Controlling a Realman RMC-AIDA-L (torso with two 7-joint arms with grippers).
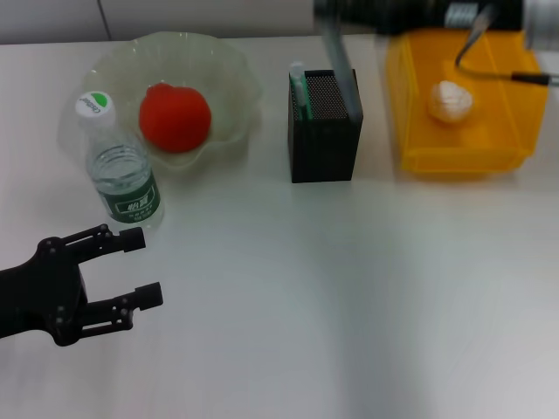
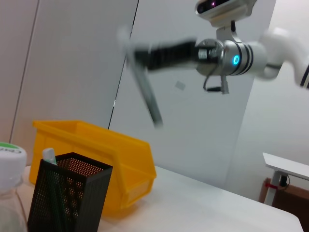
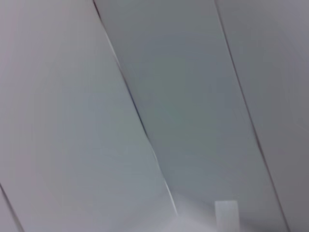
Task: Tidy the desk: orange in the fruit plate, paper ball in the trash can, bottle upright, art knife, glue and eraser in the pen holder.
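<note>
Since my head camera looks down on the white desk (image 1: pixel 349 305), I read it from left to right, clock directions taken in that view.

Left gripper (image 1: pixel 144 266): low at 8 o'clock, fingers spread and released, holding nothing, just below the bottle.
Bottle (image 1: pixel 122 175): upright on its base, white cap with green mark on top, green label, at 9 o'clock, touching the plate's near-left rim as far as I can tell.
Fruit plate (image 1: pixel 231 83): pale translucent wavy bowl at 11 o'clock.
Orange (image 1: pixel 175 116): inside the fruit plate, looking reddish.
Pen holder (image 1: pixel 325 131): black mesh box at 12 o'clock, with 1 green-and-white stick (image 1: pixel 300 87), perhaps the glue, standing in its left corner.
Right gripper (image 1: pixel 336 17): at 1 o'clock above the pen holder, blurred, clenched on a long grey tool.
Grey tool (image 1: pixel 342 74): slanting, its lower end in the air, well above the holder; I cannot tell whether it is the art knife.
Trash can (image 1: pixel 419 131): yellow bin at 2 o'clock.
Paper ball (image 1: pixel 452 101): white, lying inside the bin.
</note>
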